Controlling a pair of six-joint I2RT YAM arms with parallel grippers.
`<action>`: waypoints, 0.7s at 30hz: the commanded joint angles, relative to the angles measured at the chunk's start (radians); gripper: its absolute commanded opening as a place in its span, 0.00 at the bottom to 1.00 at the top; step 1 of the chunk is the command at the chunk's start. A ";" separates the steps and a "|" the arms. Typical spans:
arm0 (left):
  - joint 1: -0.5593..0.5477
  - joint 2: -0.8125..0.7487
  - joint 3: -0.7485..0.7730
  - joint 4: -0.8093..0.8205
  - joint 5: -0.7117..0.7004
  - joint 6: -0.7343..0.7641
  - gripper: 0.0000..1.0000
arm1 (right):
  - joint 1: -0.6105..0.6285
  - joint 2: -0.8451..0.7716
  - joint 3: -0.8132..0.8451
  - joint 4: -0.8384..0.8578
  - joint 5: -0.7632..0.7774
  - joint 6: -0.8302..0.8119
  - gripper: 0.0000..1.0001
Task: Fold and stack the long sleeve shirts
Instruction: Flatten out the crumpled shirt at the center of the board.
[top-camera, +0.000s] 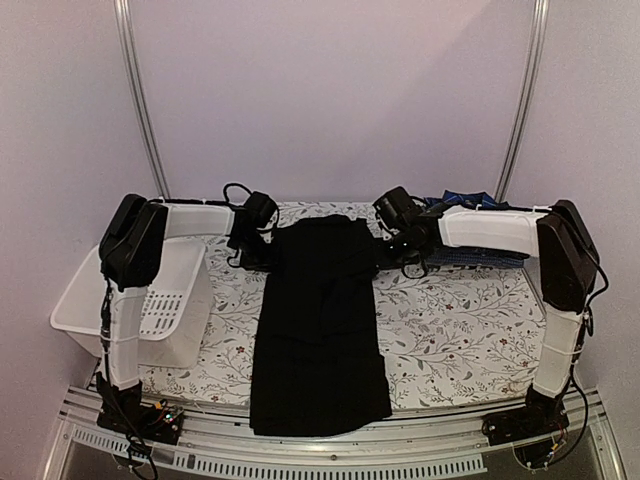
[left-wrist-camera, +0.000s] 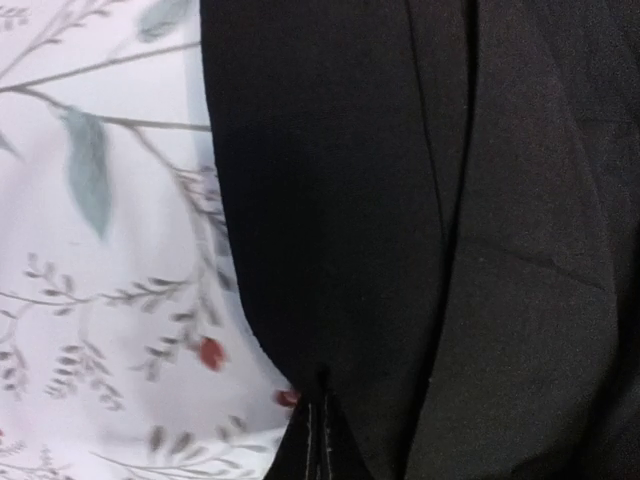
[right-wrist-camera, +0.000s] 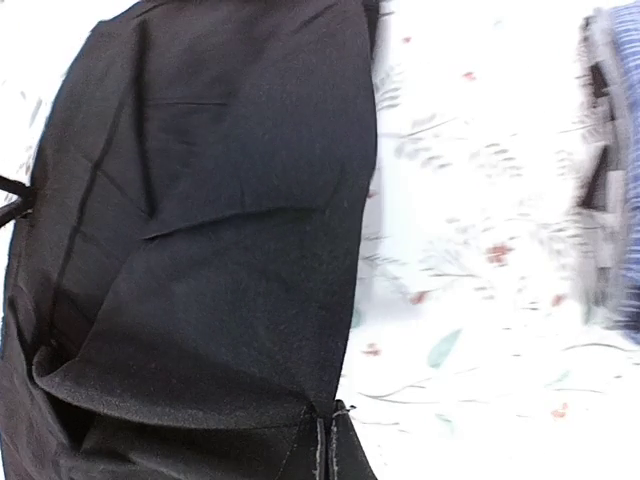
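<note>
The black long sleeve shirt (top-camera: 318, 320) lies lengthwise down the middle of the table, folded into a narrow strip whose near end hangs over the front edge. My left gripper (top-camera: 268, 245) is shut on the shirt's far left edge, and in the left wrist view the closed jaws (left-wrist-camera: 320, 405) pinch the black cloth (left-wrist-camera: 400, 200). My right gripper (top-camera: 385, 245) is shut on the far right edge; its closed jaws (right-wrist-camera: 328, 418) bite the hem of the black cloth (right-wrist-camera: 200, 200). The blue plaid shirt (top-camera: 470, 205) lies folded at the far right behind the right arm, and shows blurred in the right wrist view (right-wrist-camera: 620, 180).
A white slotted basket (top-camera: 150, 300) stands at the table's left edge beside the left arm. A floral tablecloth (top-camera: 450, 320) covers the table. Metal rails (top-camera: 300, 450) run along the near edge between the arm bases.
</note>
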 joint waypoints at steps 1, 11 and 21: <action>0.072 -0.037 -0.023 -0.038 -0.050 0.034 0.00 | -0.063 -0.085 -0.050 -0.068 0.127 -0.040 0.00; 0.104 -0.005 0.088 -0.069 -0.055 0.076 0.00 | -0.133 -0.016 0.079 -0.165 0.211 -0.053 0.00; 0.098 0.016 0.221 -0.128 -0.040 0.093 0.38 | -0.072 -0.041 0.110 -0.200 0.170 -0.052 0.50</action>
